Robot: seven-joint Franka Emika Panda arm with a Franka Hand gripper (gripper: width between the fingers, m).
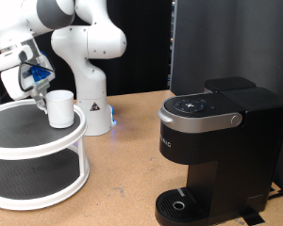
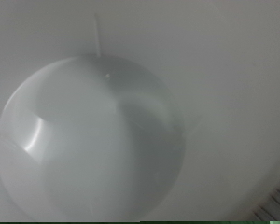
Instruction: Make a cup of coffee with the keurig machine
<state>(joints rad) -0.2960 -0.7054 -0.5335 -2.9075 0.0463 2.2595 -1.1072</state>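
1. Cup (image 1: 60,107) stood upright on the top tier of a white two-tier stand (image 1: 19,141), near that tier's rim on the exterior view's right side, its open mouth facing up.
2. In the wrist view the cup (image 2: 89,140) filled almost the whole picture: a pale round interior seen from above, its rim curving close to the picture's edges.
3. Gripper (image 1: 38,91) hung just beside the cup on the exterior view's left, at the height of the cup's rim; whether its fingers were spread or closed, and whether they touched the cup, I could not tell.
4. Arm base (image 1: 92,104) stood behind the stand, close to the cup's far side.
5. Keurig (image 1: 217,151) sat well apart, on the exterior view's right, its lid down and its drip tray (image 1: 184,204) bare near the table's (image 1: 123,179) front edge.
6. Bare tabletop lay between the stand's rim and the keurig.
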